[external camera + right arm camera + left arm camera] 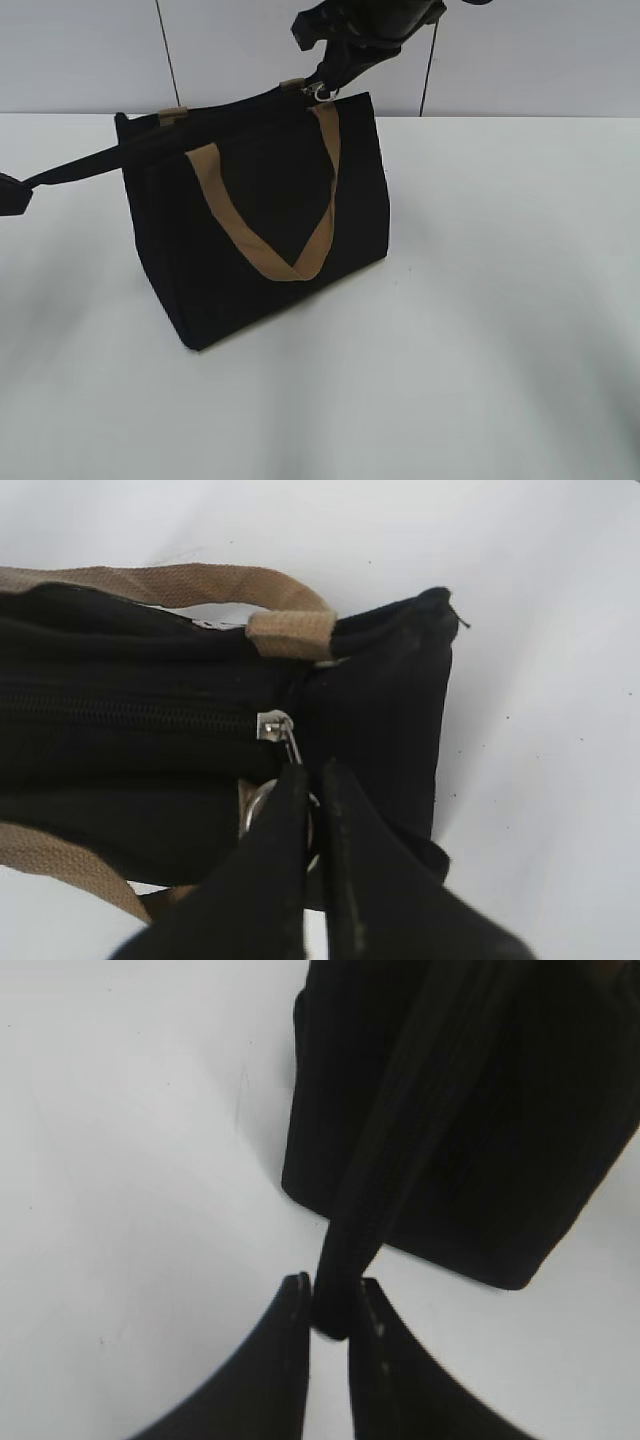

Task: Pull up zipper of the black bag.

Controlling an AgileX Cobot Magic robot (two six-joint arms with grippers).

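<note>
While the left end effector [332,1305] pinches a black strap [380,1190] taut to anchor the black bag [260,230] on the worktop [480,330], the right end effector [315,780] pinches the zipper [280,730]. Pull sits at the bag's right end.

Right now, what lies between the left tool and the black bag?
A taut black strap runs from the left tool to the black bag; the left wrist view shows it best.
</note>
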